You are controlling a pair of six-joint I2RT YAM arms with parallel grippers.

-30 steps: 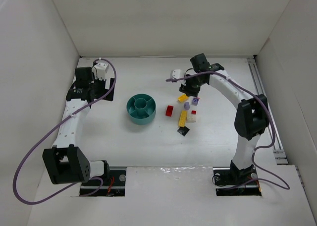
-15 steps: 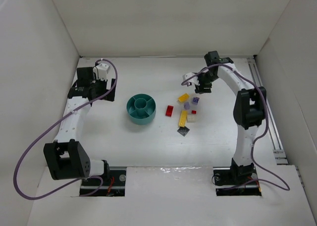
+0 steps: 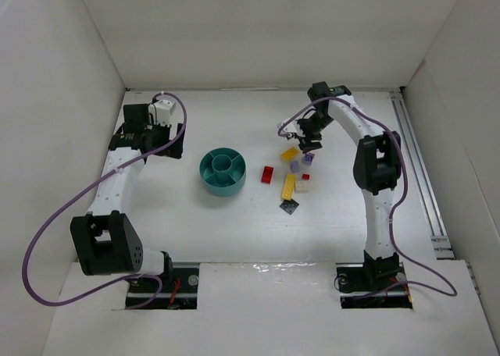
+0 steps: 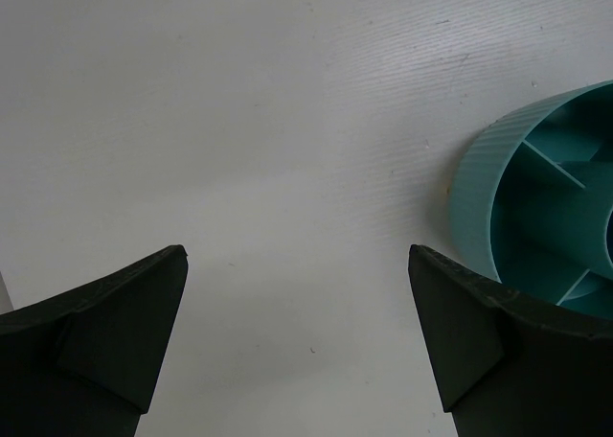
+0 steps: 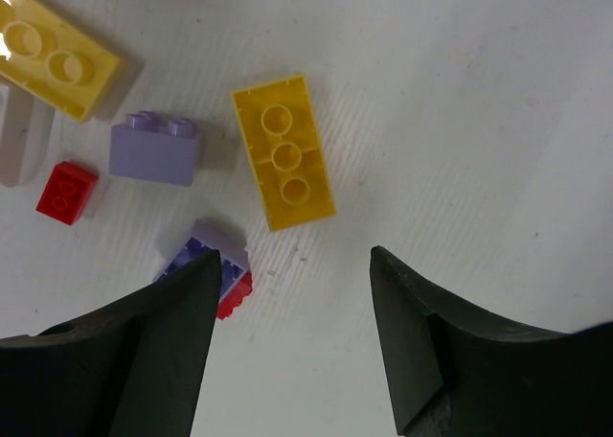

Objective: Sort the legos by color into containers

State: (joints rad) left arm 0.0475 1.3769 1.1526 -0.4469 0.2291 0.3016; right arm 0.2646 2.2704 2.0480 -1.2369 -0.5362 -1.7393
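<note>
The right gripper (image 5: 292, 264), open and empty, hovers over the yellow brick (image 5: 283, 152), upper middle of its wrist view. Picking seems in hand; next it must descend, close, then reach the dish (image 3: 223, 189), centre-left in the top view.

Open white table (image 3: 180, 231) lies across the lower and left frame around the teal dish (image 3: 223, 172), while right of centre clustered legos (image 3: 289, 186) crowd the surface beside the right gripper (image 3: 307, 145), with white walls (image 3: 258, 36) on three sides.
</note>
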